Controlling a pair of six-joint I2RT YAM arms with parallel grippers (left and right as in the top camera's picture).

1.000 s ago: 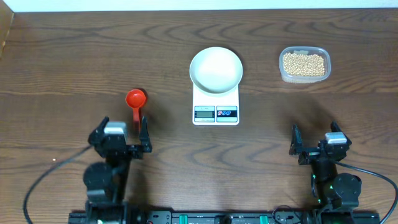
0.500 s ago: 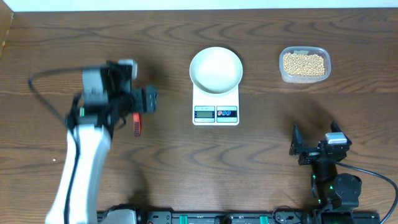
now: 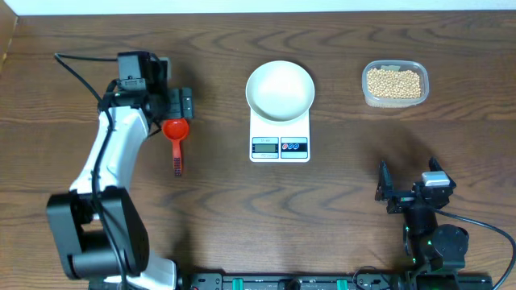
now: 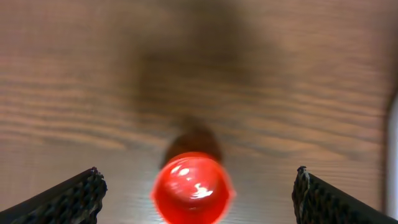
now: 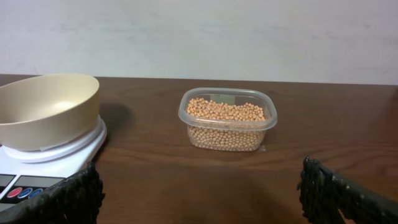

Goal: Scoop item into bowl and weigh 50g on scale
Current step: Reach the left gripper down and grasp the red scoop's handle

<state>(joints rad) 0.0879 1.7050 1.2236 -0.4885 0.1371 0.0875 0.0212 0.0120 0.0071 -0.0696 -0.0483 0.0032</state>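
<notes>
The white bowl [image 3: 280,87] sits empty on the white scale [image 3: 280,145] at mid-table; the right wrist view shows the same bowl [image 5: 46,109] and scale [image 5: 68,152]. The item, tan beans [image 3: 393,81], fills a clear tub [image 3: 368,95] at the back right, and these beans [image 5: 227,112] lie ahead of my open right gripper [image 5: 199,186]. A red scoop [image 3: 176,129] lies left of the scale, handle toward the front. My left gripper [image 3: 182,106] hovers open just behind the scoop's head. Its wrist view shows the scoop [image 4: 193,186] between the wide-apart fingers [image 4: 68,199], untouched.
My right gripper [image 3: 406,179] rests near the front right edge. The left arm stretches from the front left base across the table's left side. A cable loops beside it at the far left.
My left arm has swung from the front edge out to the back left and now hangs over the red scoop's head. The right arm has not moved.
</notes>
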